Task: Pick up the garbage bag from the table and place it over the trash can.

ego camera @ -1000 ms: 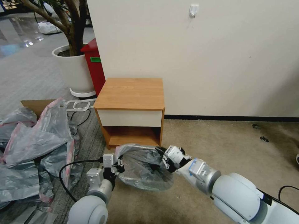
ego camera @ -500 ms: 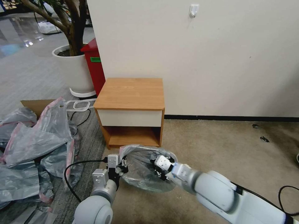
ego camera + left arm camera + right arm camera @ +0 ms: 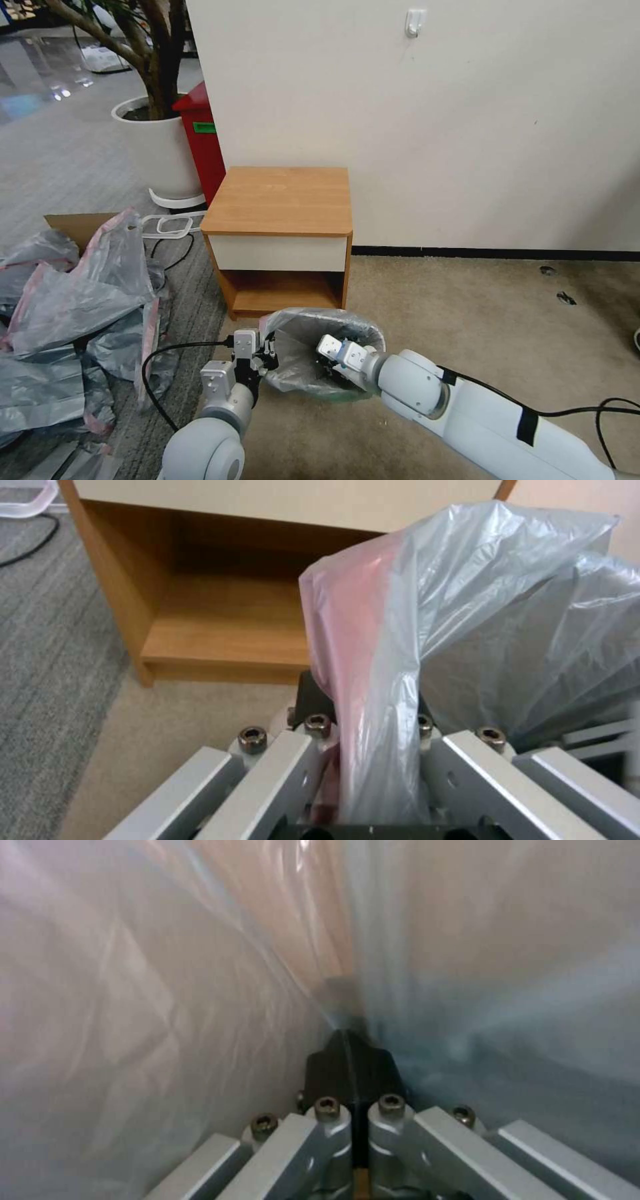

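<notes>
Since a second ago I've brought my right gripper (image 3: 331, 371) from the bag's outer edge down into its open mouth, and the bag has sunk with it from a bulging bundle into a hollow liner. The thin, crinkly, translucent grey plastic garbage bag with the pink-red rim (image 3: 303, 347) now sits draped in and over the small trash can (image 3: 340, 395), of which I see just a sliver of rim low at the front. It stands on the beige carpet directly in front of the small light-brown wooden nightstand with the white drawer front (image 3: 280, 200), whose top is bare.

My left gripper (image 3: 265, 352) pinches the bag's pink-red edge on the left side, the film bunched upright between its fingers (image 3: 313, 700). In the right wrist view, the right gripper's black fingertips (image 3: 352, 1067) are pressed together against the plastic deep inside; I can't tell whether any film is caught between them.

The heap of similar grey-pink plastic bags (image 3: 67, 313) lies well apart on the left.
</notes>
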